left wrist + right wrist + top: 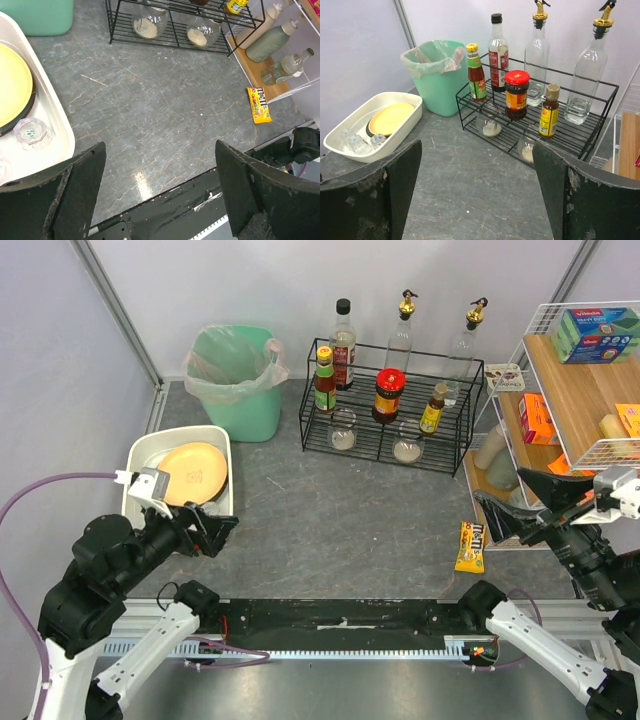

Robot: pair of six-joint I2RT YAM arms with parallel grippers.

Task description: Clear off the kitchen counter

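The kitchen counter (330, 510), a dark grey stone-like top, fills the middle of the top view, between the arms and the back wall. One loose thing lies on it: a yellow candy packet (471, 546), flat, at the front right and just beside the foot of the wooden shelf (575, 400). At the back stands a black wire rack (375, 440) with bottles and glass jars. Left of it is a green bin (235, 380), and at the left edge a white tub (178, 431) holds a yellow plate (192, 472) and some clear glasses. The left gripper (160, 150) hangs beside the tub with its jaws wide apart and nothing between them. The right gripper (477, 147) is equally spread and empty, close to the shelf. I think the packet is the main risk — it is thin and lies flat, so fingers that stop too high would close on air, and fingers that go too low would scrape the stone or push the packet under the shelf. The right arm could also knock the shelf's wire frame, because it is so near.
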